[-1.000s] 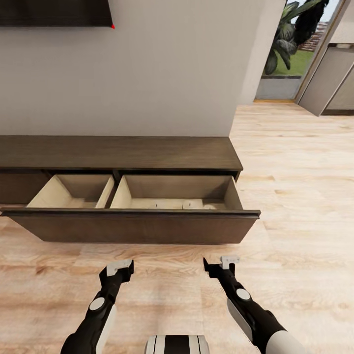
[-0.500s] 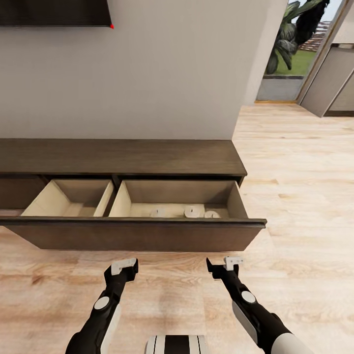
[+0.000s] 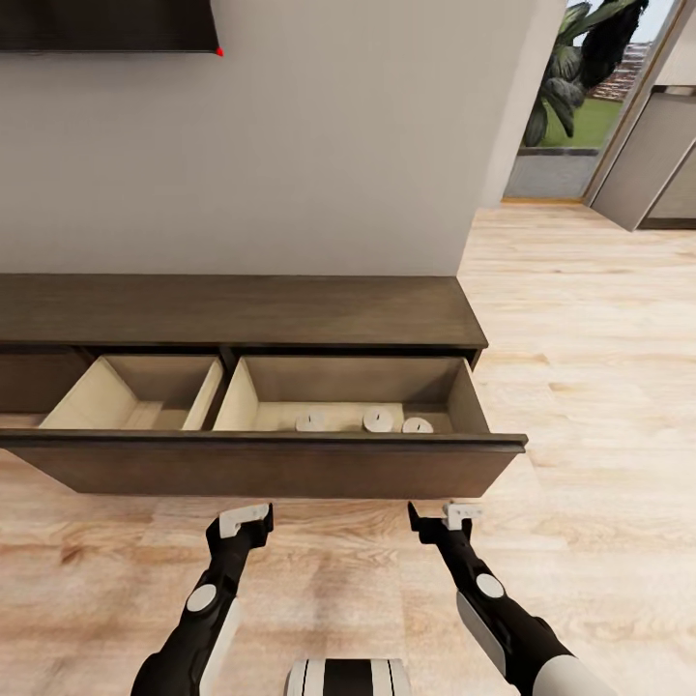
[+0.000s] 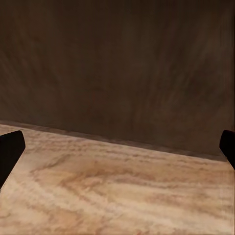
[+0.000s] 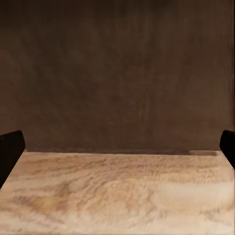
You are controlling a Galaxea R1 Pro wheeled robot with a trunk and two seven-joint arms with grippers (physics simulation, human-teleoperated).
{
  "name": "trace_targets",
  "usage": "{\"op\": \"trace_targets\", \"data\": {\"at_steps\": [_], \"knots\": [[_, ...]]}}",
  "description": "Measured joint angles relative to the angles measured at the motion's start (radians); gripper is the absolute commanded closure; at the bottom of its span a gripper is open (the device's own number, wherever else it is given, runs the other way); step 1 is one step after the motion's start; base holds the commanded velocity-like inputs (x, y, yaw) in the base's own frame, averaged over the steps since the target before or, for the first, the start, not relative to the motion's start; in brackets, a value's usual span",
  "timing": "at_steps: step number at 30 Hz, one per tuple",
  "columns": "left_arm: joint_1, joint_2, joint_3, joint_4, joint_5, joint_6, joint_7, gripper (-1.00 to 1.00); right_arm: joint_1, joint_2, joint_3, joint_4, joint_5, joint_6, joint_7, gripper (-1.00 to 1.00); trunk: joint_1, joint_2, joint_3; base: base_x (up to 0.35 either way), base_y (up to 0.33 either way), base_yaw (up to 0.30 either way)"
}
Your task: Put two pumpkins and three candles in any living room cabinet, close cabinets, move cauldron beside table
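Observation:
The cabinet (image 3: 242, 309) runs along the wall with its wide drawer pulled out. Three candles (image 3: 378, 419) stand in a row on the pale floor of the drawer's right compartment. My left gripper (image 3: 242, 522) and right gripper (image 3: 441, 517) hover low over the floor just in front of the dark drawer front (image 3: 271, 469), both open and empty. The left wrist view faces the drawer front (image 4: 117, 68) close up between the left gripper's (image 4: 117, 149) spread fingertips. The right gripper (image 5: 117, 147) faces the same panel (image 5: 117, 73). Pumpkins, cauldron and table are out of view.
The drawer's left compartment (image 3: 145, 391) shows only pale wood. A light wood floor (image 3: 580, 406) stretches to the right toward a glass door with a plant (image 3: 570, 68) outside. A dark screen (image 3: 106, 24) hangs on the wall above the cabinet.
The whole picture has shifted as the camera moved nearer the cabinet, so more of the candles shows over the drawer front. Both grippers stay open in front of it.

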State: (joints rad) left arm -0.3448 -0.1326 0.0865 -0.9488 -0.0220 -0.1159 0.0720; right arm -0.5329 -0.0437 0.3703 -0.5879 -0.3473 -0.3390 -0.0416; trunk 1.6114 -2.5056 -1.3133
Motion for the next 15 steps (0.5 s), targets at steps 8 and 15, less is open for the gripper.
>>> {"op": "trace_targets", "data": {"at_steps": [8, 15], "knots": [[0.0, 0.002, -0.003, 0.003, 0.0, -0.032, 0.0, -1.0, 0.0, 0.003, -0.003, 0.049, 0.0, -0.047, -0.001, -1.0, 0.0, 0.0, 0.0, 0.0, 0.0, 0.0], [0.0, 0.002, -0.005, 0.004, 0.001, -0.034, 0.0, -1.0, 0.0, 0.015, -0.002, 0.052, -0.002, -0.128, -0.001, -1.0, 0.0, 0.0, 0.0, 0.0, 0.003, 0.0]]}}
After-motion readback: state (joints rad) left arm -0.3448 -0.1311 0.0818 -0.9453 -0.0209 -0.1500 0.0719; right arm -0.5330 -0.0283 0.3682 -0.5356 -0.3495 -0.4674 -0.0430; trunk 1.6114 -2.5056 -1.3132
